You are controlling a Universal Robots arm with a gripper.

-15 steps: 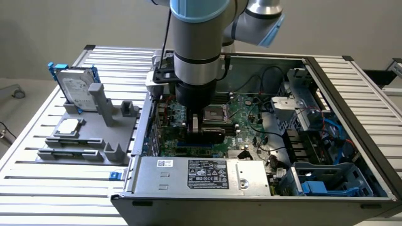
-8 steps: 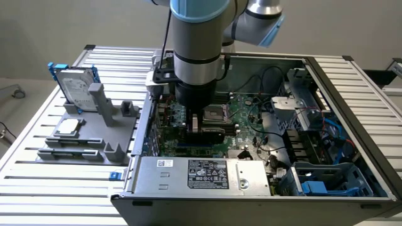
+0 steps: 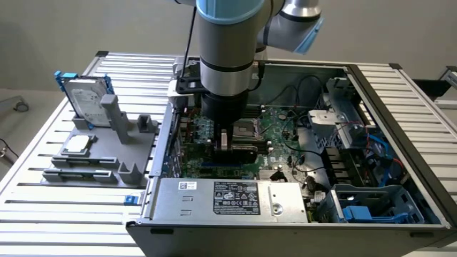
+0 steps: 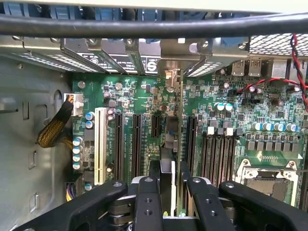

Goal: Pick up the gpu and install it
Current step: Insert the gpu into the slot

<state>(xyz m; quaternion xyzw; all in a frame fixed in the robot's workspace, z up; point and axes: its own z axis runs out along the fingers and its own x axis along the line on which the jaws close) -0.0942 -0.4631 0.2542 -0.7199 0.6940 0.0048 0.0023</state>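
Pincer (image 4: 166,192) clenched on the gpu (image 4: 179,144), card held edge-on and upright inside the open computer case (image 3: 400,96), lowered over a motherboard (image 4: 221,120) expansion slot, bracket at the rear openings; seating apparently unfinished.

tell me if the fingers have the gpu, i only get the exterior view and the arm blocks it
Observer: Yes. In the wrist view the gpu stands edge-on between the fingers, gripped from both sides.
Operator: where is its bracket end
Observer: The silver bracket is up against the rear slot openings of the case.
Operator: are the slots next to it taken
Observer: No, the long black slots and the white slot beside the card are bare.
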